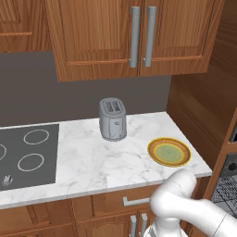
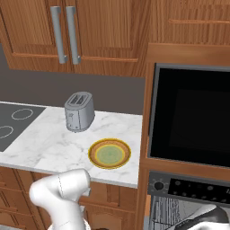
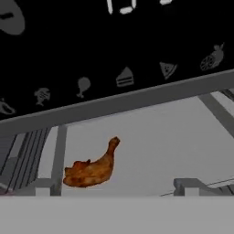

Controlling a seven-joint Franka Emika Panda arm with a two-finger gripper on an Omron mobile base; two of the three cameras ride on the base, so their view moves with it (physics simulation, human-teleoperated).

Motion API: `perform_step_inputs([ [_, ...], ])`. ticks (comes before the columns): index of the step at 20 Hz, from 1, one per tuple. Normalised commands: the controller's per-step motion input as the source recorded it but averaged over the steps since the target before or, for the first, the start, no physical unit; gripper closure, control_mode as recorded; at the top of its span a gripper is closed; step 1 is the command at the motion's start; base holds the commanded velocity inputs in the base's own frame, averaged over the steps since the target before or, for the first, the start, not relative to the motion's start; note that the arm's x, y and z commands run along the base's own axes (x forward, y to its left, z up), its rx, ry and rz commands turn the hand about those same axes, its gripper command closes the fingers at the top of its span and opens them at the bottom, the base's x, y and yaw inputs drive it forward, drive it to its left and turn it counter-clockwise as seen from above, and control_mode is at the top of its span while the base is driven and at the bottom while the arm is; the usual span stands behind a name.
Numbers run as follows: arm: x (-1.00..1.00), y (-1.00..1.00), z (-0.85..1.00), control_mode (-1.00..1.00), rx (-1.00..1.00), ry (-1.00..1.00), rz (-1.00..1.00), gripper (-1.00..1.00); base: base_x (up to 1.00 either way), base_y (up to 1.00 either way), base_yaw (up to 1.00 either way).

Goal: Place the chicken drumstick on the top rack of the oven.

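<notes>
Resting inside the oven [image 2: 188,188], the chicken drumstick [image 3: 91,168] lies free on a pale surface beneath the icon-marked control panel [image 3: 114,45]. The gripper [image 3: 116,185] stands with jaws apart, holding nothing. Judged step: release done. Next move calls for a clean withdrawal without touching the meat.

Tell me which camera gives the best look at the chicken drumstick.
The hand view: the chicken drumstick lies whole and unobstructed on the oven rack. In both base views the oven sits at the frame edge, and I can't make out the drumstick there.
</notes>
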Motion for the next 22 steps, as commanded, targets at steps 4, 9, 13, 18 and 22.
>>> perform_step_inputs([
  [4, -1.00, 0.02, 0.48, -1.00, -0.13, 0.08, -0.05, -1.00, 0.00, 0.00, 0.00],
  [9, -0.99, 0.29, 0.53, -1.00, -0.16, 0.17, -0.11, -1.00, 0.00, 0.00, 0.00],
  [13, -0.94, 0.48, 0.54, -1.00, -0.19, 0.22, -0.14, -1.00, 0.00, 0.00, 0.00],
  [18, -0.89, 0.90, 0.09, -1.00, -0.31, 0.01, -0.07, -1.00, 0.00, 0.00, 0.00],
  [22, -0.50, 1.00, 0.01, -1.00, -0.38, 0.00, -0.05, -1.00, 0.00, 0.00, 0.00],
])
